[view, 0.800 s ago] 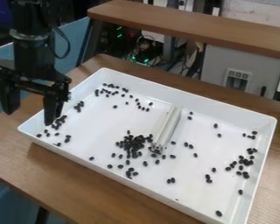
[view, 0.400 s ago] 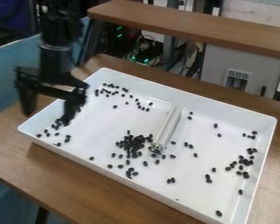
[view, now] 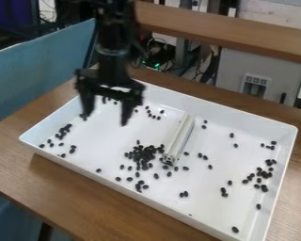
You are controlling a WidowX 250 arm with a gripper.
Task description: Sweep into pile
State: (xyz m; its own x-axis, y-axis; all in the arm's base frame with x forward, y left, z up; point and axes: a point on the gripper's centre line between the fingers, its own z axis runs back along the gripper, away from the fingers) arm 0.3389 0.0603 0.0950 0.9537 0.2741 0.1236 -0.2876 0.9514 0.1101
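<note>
The black gripper (view: 105, 117) hangs open over the upper left part of the white tray (view: 232, 117), its two fingers spread wide with nothing between them. To its lower right, a white and grey bar (view: 180, 138) lies in the middle of the tray. A dense pile of black beans (view: 142, 155) sits at the bar's near end. Loose beans (view: 62, 132) lie along the tray's left side, and more scattered beans (view: 260, 175) are near its right wall. The gripper covers some beans behind it.
The tray stands on a wooden table (view: 71, 188). Behind it runs a raised wooden shelf (view: 241, 35), with a grey box (view: 260, 75) and cables underneath. A blue surface (view: 34, 77) is at the left.
The gripper has moved right, from the tray's left edge to over its upper left area, still open. The bar and the beans in sight have not moved.
</note>
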